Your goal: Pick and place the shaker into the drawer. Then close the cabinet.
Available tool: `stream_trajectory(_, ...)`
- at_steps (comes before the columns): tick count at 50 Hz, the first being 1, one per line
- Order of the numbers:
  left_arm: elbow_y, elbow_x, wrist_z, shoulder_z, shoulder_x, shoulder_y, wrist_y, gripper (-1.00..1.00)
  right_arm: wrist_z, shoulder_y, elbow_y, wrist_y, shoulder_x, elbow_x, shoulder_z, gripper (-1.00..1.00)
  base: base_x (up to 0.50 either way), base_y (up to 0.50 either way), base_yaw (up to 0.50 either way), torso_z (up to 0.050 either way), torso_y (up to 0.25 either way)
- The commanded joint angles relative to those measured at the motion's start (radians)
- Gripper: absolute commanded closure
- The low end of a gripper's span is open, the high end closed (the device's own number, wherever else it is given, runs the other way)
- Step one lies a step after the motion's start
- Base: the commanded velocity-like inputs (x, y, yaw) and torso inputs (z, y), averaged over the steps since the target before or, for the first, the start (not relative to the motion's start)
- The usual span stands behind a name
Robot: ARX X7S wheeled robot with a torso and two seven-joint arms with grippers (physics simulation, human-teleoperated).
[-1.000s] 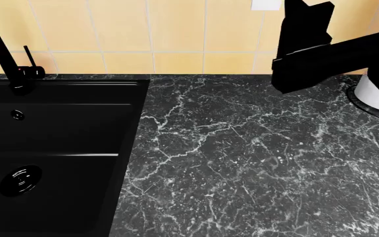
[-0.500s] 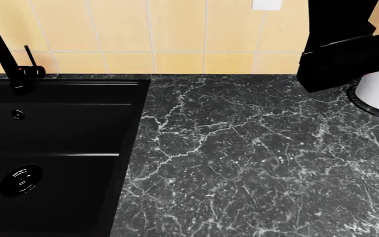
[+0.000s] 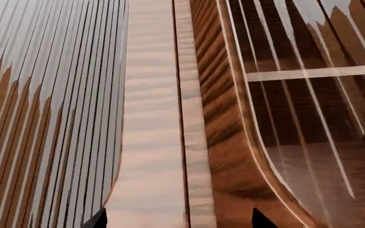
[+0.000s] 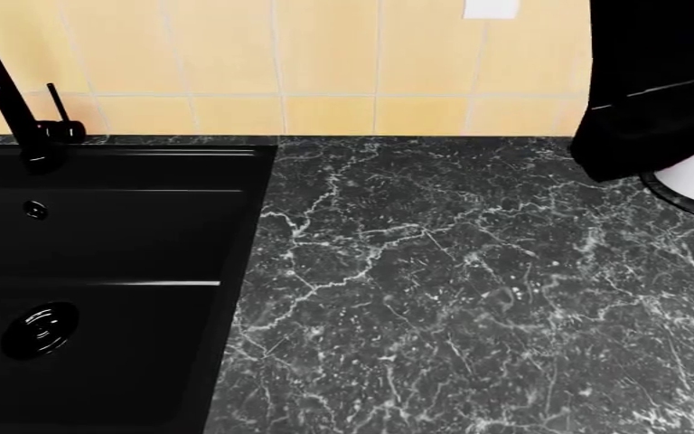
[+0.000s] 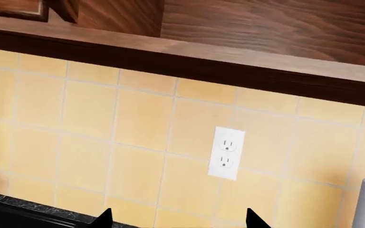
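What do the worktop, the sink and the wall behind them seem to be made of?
The worktop looks like polished black marble, by its white veins. The sink seems glossy black, perhaps composite or enamelled metal, by its sharp highlights. The wall looks like yellow ceramic tile with pale grout lines.

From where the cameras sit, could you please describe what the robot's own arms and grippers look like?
Little shows. In the head view the right arm is a flat, matte black, blocky shape with angular edges and one thin pale seam line; no cables or markings are visible. Each wrist view shows only two small black pointed fingertips at the picture's edge. The left arm is out of the head view.
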State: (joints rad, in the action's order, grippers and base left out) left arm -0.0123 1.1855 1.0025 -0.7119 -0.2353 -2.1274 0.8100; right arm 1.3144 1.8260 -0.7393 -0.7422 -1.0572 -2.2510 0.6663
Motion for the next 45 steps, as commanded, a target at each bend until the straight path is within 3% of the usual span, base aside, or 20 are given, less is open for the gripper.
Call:
stream_trajectory(1,0.075,0.256,-0.048,-0.003,0.146,0.017,-0.106,-1.00,-0.026,-0.018,-0.020,0.016,-0.055,-0.016,-0.030,-1.00,0.00,0.00,0.00,0.000,0.000)
stream_trajectory(19,0.046,0.263,-0.074,-0.085,0.187,0.052,-0.102,-1.00,-0.113,-0.083,-0.042,0.047,-0.163,-0.004,-0.090,-1.00,0.00,0.00,0.00,0.000,0.000)
stream_trajectory(26,0.020,0.353,-0.096,-0.061,0.227,0.071,-0.165,-1.00,-0.175,-0.152,-0.053,0.080,-0.217,0.037,-0.112,-1.00,0.00,0.00,0.00,0.000,0.000)
stream_trajectory(45,-0.011,0.453,-0.141,-0.193,0.224,0.100,-0.340,-1.00,-0.244,-0.252,-0.080,0.142,-0.279,0.091,-0.131,-1.00,0.00,0.00,0.00,0.000,0.000)
